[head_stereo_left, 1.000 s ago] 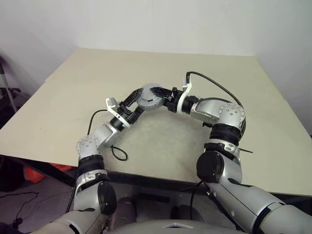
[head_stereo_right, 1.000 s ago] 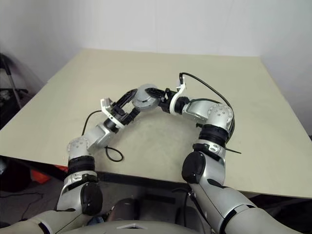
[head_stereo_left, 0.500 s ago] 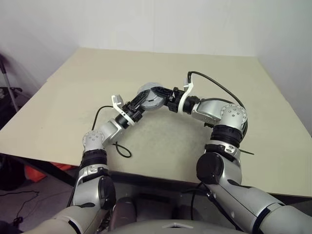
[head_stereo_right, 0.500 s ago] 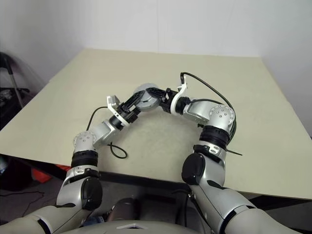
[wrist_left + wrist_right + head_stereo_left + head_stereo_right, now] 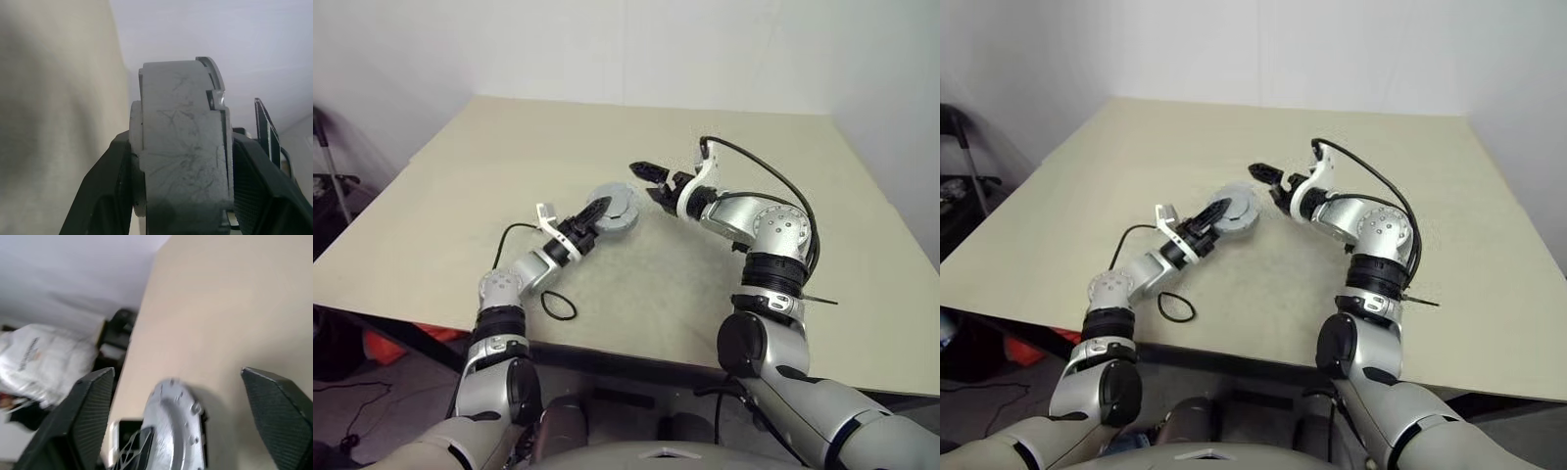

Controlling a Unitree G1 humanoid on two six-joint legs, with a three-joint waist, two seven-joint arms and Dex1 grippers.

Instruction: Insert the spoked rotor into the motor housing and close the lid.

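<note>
No lettering, label, brand mark or number can be read anywhere in these pictures. The grey round housing (image 5: 613, 209) carries scratches and screw heads, with no readable marking on it. A white bag (image 5: 36, 364) seen past the worktop (image 5: 636, 137) edge in the right wrist view bears a line of dark print, too blurred to make out.

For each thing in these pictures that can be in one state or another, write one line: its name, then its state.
motor housing: lid closed, held off the table in the left gripper
left gripper: shut on the motor housing
right gripper: open, empty, apart from the housing
</note>
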